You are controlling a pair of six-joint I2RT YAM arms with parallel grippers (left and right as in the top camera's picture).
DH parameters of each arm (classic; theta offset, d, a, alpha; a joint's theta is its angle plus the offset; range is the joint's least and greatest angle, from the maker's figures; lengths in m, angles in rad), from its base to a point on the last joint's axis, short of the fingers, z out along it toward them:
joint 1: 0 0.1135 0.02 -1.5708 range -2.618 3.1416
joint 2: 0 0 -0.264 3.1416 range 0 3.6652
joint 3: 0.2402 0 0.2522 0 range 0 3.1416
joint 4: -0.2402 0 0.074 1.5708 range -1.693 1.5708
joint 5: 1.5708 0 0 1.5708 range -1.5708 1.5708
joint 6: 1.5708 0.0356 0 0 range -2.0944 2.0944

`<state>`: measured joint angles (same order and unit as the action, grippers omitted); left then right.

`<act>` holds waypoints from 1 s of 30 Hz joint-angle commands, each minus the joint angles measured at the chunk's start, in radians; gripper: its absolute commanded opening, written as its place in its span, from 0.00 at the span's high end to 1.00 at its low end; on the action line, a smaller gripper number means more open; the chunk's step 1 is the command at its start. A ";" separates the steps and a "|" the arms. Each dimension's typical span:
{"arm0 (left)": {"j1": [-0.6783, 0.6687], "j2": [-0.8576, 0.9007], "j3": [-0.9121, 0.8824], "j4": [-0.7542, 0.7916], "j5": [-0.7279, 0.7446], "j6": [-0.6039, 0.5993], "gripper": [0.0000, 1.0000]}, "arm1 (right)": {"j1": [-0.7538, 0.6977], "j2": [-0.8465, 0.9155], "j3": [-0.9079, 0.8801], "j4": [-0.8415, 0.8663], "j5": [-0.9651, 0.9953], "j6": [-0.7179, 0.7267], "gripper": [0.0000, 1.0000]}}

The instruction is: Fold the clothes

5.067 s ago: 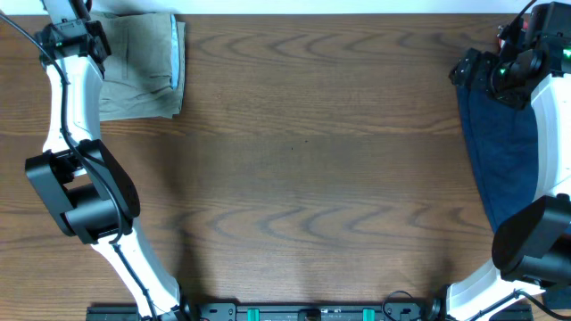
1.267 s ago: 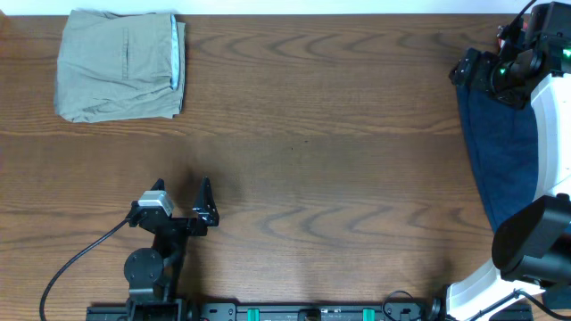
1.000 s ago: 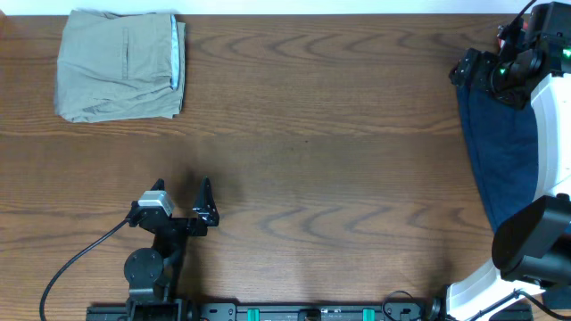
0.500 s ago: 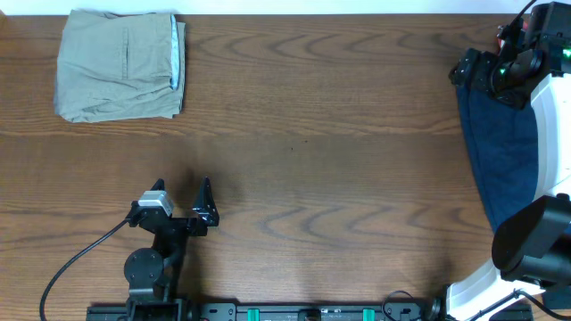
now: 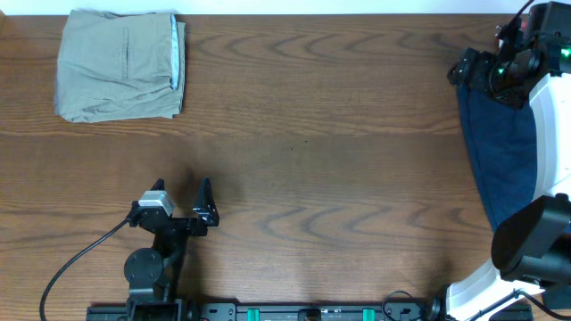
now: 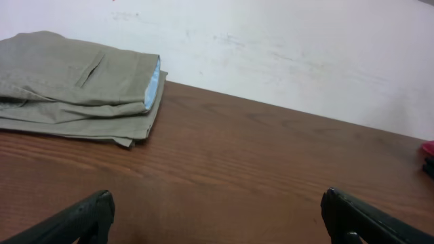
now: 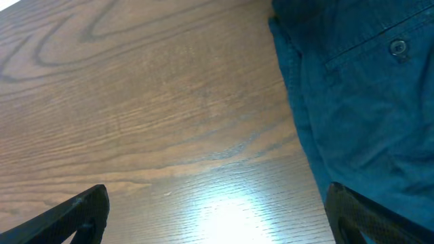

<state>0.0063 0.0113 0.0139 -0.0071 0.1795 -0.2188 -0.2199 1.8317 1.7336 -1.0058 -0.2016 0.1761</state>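
Navy blue cloth garment (image 5: 504, 160) partly hidden under right arm (image 5: 551, 125); left gripper (image 6: 217, 215), right gripper (image 7: 217, 213) both spread, empty.

A robotics lab bench: a wood-grain surface (image 5: 303, 178) against a bare white wall (image 6: 305, 41), with the left arm (image 5: 152, 263) folded at 7 o'clock and the right arm (image 5: 546, 116) at 3 o'clock. A black rail (image 5: 303, 313) with green fittings lines 6 o'clock.

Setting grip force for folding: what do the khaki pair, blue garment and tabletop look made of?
The khaki pair: matte woven cloth, likely cotton twill; soft creases, stitched pocket. The blue garment: heavier matte weave, maybe denim; seams and a button show. The tabletop: wood grain, slight sheen, possibly laminate; glare in the right wrist view.
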 commanded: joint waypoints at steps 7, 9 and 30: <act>0.005 -0.006 -0.010 -0.045 0.011 0.016 0.02 | 0.090 -0.159 0.012 0.000 0.003 0.010 0.01; 0.005 -0.006 -0.010 -0.045 0.011 0.016 0.02 | 0.130 -0.212 0.012 0.000 0.003 0.010 0.01; 0.005 -0.006 -0.010 -0.045 0.011 0.016 0.02 | 0.415 -0.904 -0.673 0.291 0.116 -0.058 0.01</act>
<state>0.0063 0.0113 0.0185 -0.0158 0.1764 -0.2119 0.1940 1.0306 1.2259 -0.7795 -0.1032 0.1329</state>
